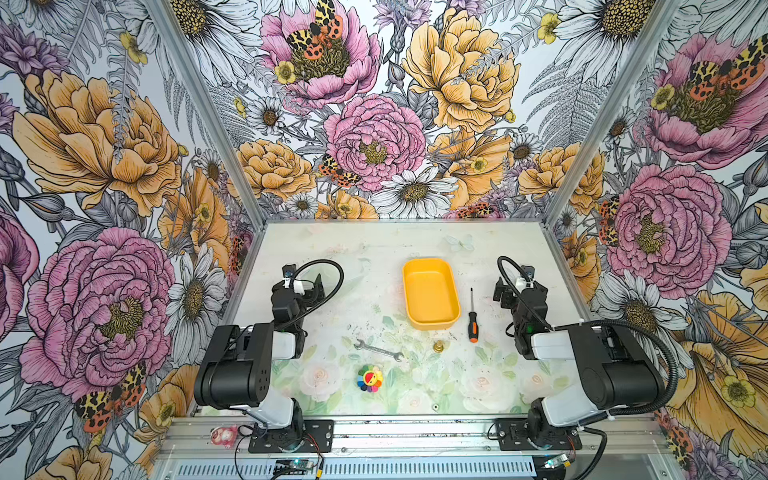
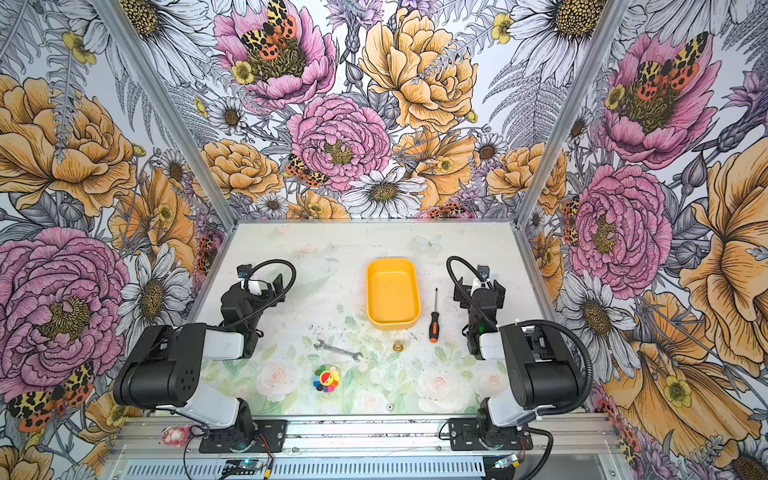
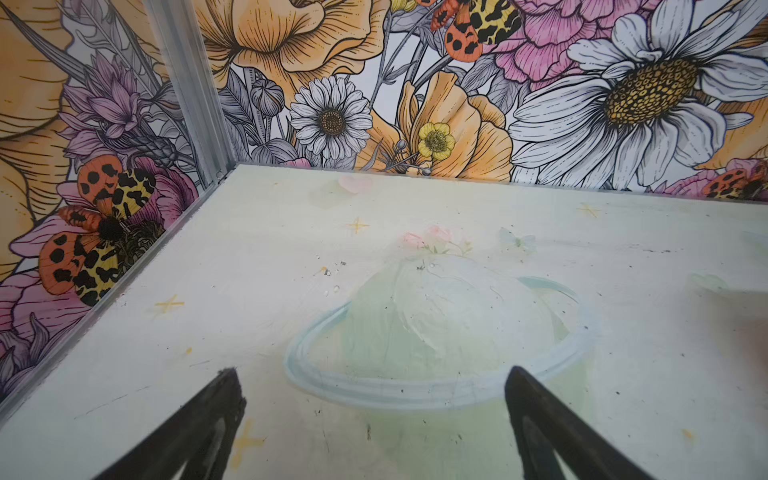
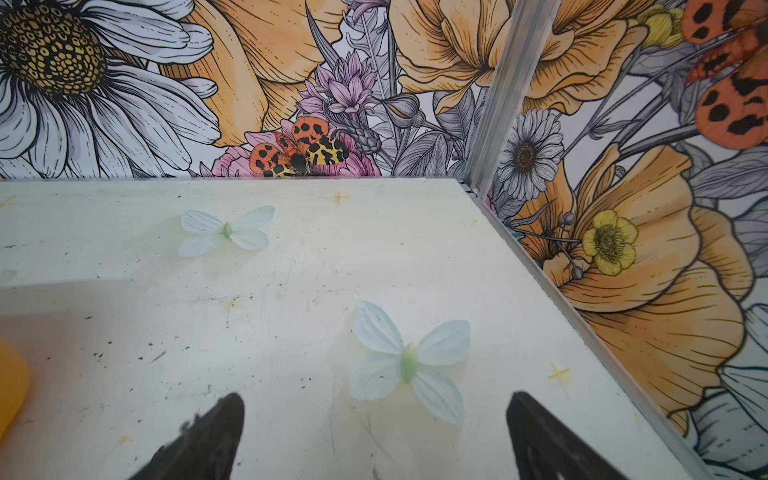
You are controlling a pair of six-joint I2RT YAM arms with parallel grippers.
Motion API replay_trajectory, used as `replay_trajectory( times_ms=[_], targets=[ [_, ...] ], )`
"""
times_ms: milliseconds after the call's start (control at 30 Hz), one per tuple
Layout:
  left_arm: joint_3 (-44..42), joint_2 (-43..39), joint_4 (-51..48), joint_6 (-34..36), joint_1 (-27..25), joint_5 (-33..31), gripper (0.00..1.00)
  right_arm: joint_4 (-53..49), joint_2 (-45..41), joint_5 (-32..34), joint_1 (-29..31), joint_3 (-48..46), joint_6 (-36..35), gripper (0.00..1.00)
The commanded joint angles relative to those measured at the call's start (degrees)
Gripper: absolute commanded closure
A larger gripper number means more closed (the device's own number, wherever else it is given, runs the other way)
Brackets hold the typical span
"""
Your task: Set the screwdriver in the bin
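Your right hand (image 4: 374, 415) is wide open and empty. Your left hand (image 3: 372, 390) is wide open too. The screwdriver (image 1: 472, 318) lies on the counter (image 1: 374, 249) between your right hand and the bin (image 1: 432, 325).

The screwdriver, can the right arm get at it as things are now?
Probably yes. The screwdriver lies flat on the table between the bin and the right claw, open and empty; nothing blocks it.

top views: high, looking down, share whole table (image 1: 374, 249) | wrist views: low, close, facing far corners
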Motion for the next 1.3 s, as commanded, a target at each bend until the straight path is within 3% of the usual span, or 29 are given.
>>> replay_trajectory(
  times_ms=[0, 1067, 1267],
  targets=[
    [1.09, -0.13, -0.17, -0.23, -0.17, 0.96, 0.01, 0.20, 0.10, -0.89, -0.37, 1.31, 0.36, 0.01],
    [0.66, -0.23, 0.47, 0.54, -1.09, 0.05, 0.01, 0.09, 0.10, -1.03, -0.42, 1.35, 0.40, 0.01],
    [-0.44, -0.22, 2.42, 2.08, -1.45, 2.53, 0.01, 0.13, 0.06, -0.98, -0.43, 1.24, 0.40, 0.00]
  ],
)
